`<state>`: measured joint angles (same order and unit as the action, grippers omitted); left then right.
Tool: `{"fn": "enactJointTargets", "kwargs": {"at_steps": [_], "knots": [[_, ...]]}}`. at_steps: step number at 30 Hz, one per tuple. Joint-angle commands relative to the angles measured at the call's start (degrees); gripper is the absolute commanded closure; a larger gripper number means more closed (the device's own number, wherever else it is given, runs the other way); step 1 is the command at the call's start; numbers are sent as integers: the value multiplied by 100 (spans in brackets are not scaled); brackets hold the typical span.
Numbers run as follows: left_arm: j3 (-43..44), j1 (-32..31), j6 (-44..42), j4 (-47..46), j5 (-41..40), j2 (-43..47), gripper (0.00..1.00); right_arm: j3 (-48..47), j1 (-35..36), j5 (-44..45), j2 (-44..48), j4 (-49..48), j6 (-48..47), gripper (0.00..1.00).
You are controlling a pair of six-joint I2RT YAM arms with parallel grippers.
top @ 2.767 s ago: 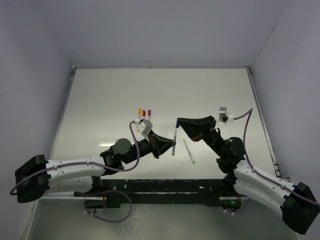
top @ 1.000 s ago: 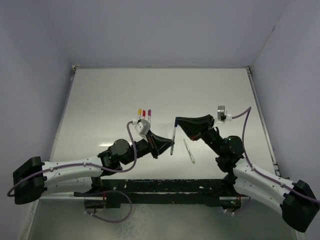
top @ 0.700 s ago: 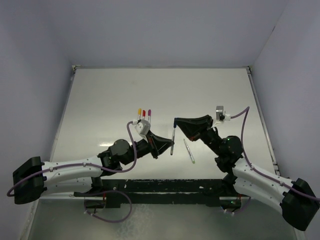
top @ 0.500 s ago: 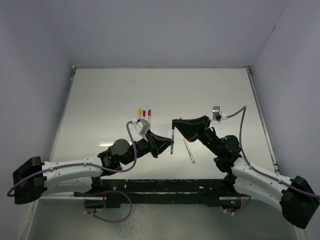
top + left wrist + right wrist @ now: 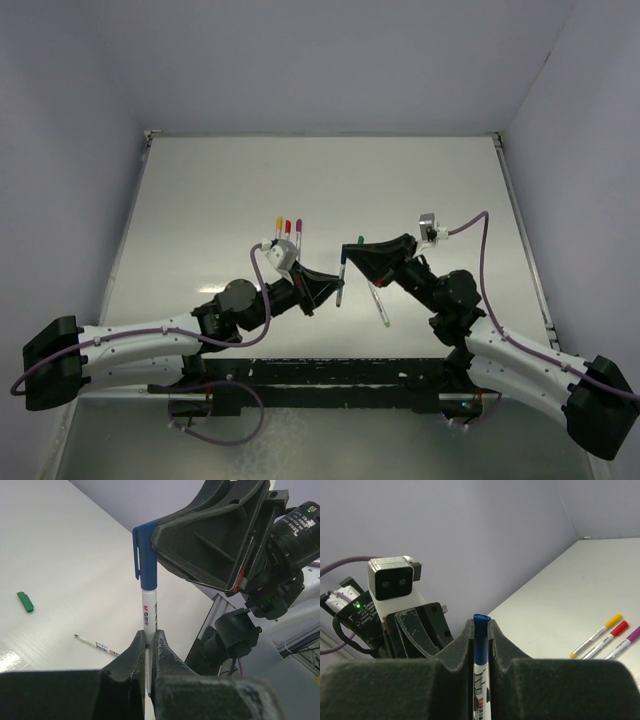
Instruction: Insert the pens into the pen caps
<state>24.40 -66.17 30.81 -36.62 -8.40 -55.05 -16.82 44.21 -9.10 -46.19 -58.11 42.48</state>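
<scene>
Above the worktop, clenching the pen in the left gripper and its blue cap in the right gripper, risking a skewed push slipping the pen or jamming the cap half-seated.

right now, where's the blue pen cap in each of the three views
top external: the blue cap is near the centre, in the gap between the two arms' tips.
left wrist: upper middle, with its clip facing left.
right wrist: bottom centre, with its rounded end up.
shared landmark: the white pen barrel directly below the cap, visible in all three views.
</scene>
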Motion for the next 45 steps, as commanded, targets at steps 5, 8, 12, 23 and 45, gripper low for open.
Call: {"fn": "enactJointTargets", "kwargs": {"at_steps": [5,8,12,23,45], "knots": [[340,-10,-318,-879,-311,-39,100,-43,65,-411,-247,627,-101,100],[518,-5,-377,-768,-363,-70,100,-11,104,-382,-226,812,-168,100],[579,-10,-499,-930,-498,-25,100,7,231,-236,-142,1165,-316,100],[978,-5,-1075,-945,-788,126,100,43,596,308,-102,1998,-625,100],[1322,1,-1715,-1505,-951,218,100,46,1482,1129,-962,2335,-671,100]]}}
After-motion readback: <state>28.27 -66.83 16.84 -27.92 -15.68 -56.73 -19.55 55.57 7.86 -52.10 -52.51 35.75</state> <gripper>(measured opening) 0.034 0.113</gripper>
